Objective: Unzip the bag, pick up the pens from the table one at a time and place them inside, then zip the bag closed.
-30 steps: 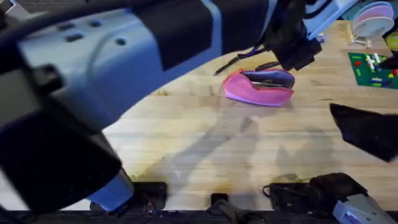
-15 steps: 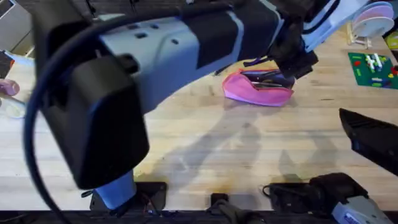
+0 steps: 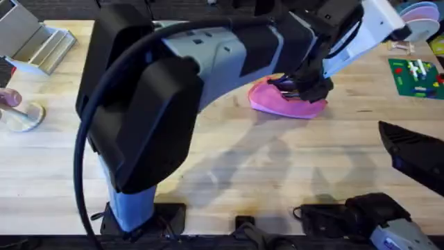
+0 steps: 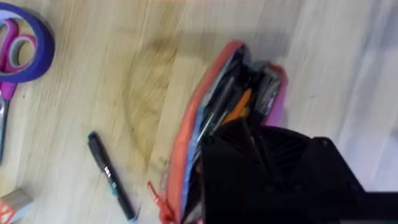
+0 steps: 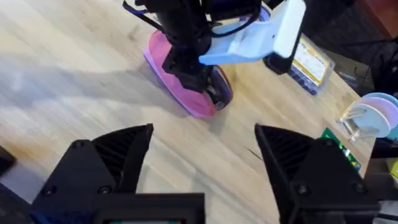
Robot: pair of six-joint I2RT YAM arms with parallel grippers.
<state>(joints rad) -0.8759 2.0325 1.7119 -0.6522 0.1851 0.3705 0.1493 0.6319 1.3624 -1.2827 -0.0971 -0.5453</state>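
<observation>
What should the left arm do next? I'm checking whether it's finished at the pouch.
Probably release and lift clear: the left gripper sits down in the open bag, where pens already lie, and one pen remains on the table beside it.

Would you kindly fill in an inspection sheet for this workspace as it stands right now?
Surface: light wooden table, plank grain visible.
Job's things: pink bag unzipped, mouth open, pens inside; one black pen lies on the wood beside the bag.
Clutter: purple-handled scissors; clear plastic box with yellow label; green board with small bricks; disc rack.
Grippers: left gripper reaches into the bag's mouth, finger state not visible; right gripper open, empty, apart from the bag.
Cables: black cable runs along the left arm.
Surroundings: grey stand at the far left table edge.
</observation>
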